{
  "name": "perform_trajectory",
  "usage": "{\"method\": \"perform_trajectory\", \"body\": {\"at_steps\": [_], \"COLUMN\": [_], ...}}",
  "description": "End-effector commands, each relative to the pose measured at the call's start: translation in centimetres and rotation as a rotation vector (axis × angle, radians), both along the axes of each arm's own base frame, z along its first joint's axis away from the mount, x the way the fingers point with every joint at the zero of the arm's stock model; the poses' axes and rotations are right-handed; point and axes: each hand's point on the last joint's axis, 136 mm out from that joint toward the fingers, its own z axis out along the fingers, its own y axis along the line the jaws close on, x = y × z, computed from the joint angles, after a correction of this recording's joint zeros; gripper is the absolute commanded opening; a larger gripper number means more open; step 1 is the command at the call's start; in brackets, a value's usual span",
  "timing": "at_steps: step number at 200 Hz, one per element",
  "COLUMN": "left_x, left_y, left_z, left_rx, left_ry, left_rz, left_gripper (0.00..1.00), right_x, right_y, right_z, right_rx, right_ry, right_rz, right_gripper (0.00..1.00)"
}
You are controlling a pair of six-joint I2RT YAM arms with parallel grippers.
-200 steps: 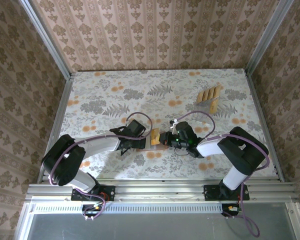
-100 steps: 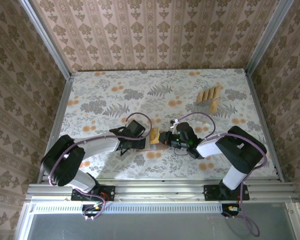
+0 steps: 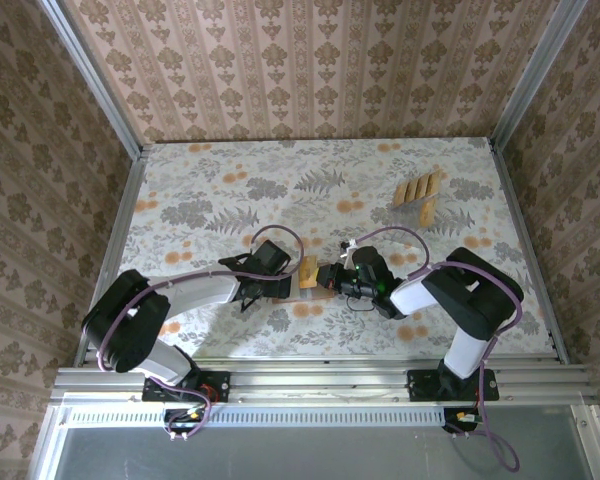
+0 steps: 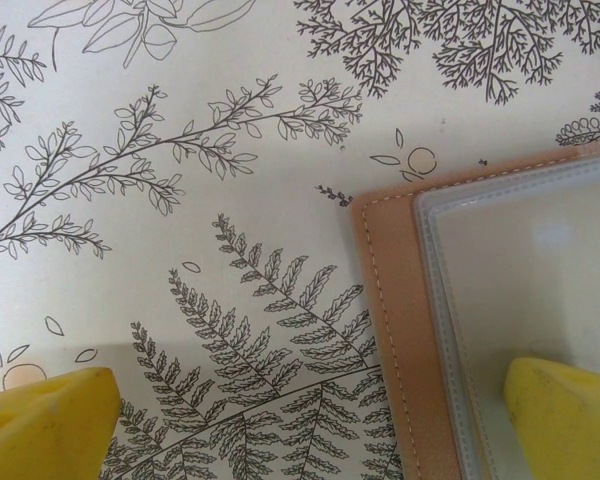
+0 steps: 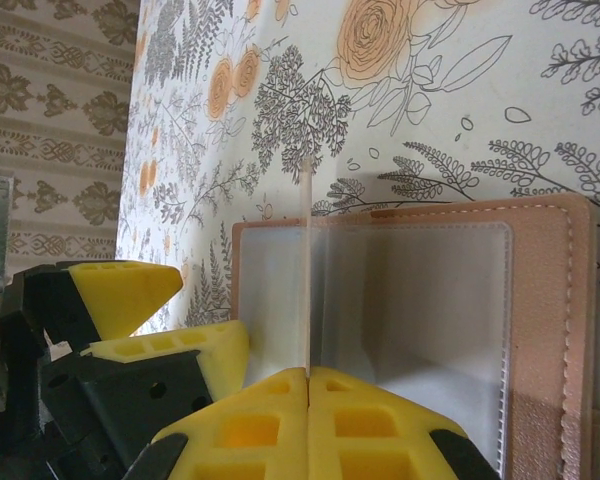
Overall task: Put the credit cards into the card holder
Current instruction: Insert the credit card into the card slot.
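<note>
The right gripper (image 3: 326, 277), pinched on a credit card (image 5: 305, 250), has edged a little forward along its own fingertip line. That brings it nearer the card holder (image 5: 545, 300) just ahead of it and the left gripper (image 3: 283, 286) beyond. Behind that hand the wrist and forearm have followed, the big elbow joint (image 3: 480, 290) has swung in toward the left, and the purple cable (image 3: 390, 232) looping over the back of the wrist has shifted with it.
</note>
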Motion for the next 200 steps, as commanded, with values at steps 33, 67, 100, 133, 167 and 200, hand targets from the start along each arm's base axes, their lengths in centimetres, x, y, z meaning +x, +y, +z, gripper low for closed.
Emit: {"method": "perform_trajectory", "body": {"at_steps": [33, 67, 100, 133, 167, 200], "left_x": [-1.3, -1.4, -1.4, -1.4, -1.4, -1.5], "left_y": [1.6, 1.6, 1.7, 1.7, 1.7, 1.7], "left_z": [-1.0, -1.1, -1.1, -1.1, -1.1, -1.1], "left_rx": [0.06, 0.062, 0.065, 0.063, 0.067, 0.067], "left_ry": [0.046, 0.048, 0.048, 0.047, 0.048, 0.049], "left_rz": [0.007, 0.007, 0.008, 0.008, 0.007, 0.007], "left_gripper": [1.0, 1.0, 1.0, 1.0, 1.0, 1.0], "right_x": [-0.6, -0.9, -1.2, -1.4, -1.7, -2.0], "right_y": [-0.2, -0.3, 0.0, 0.1, 0.0, -0.2], "right_z": [-0.5, -0.6, -0.7, -0.9, -1.4, -1.8], "right_rx": [0.017, 0.016, 0.03, 0.044, 0.042, 0.046], "right_ry": [0.014, 0.022, 0.033, 0.044, 0.057, 0.065], "right_rz": [0.007, 0.013, 0.036, 0.042, 0.042, 0.036], "right_gripper": [0.0, 0.0, 0.0, 0.0, 0.0, 0.0]}}
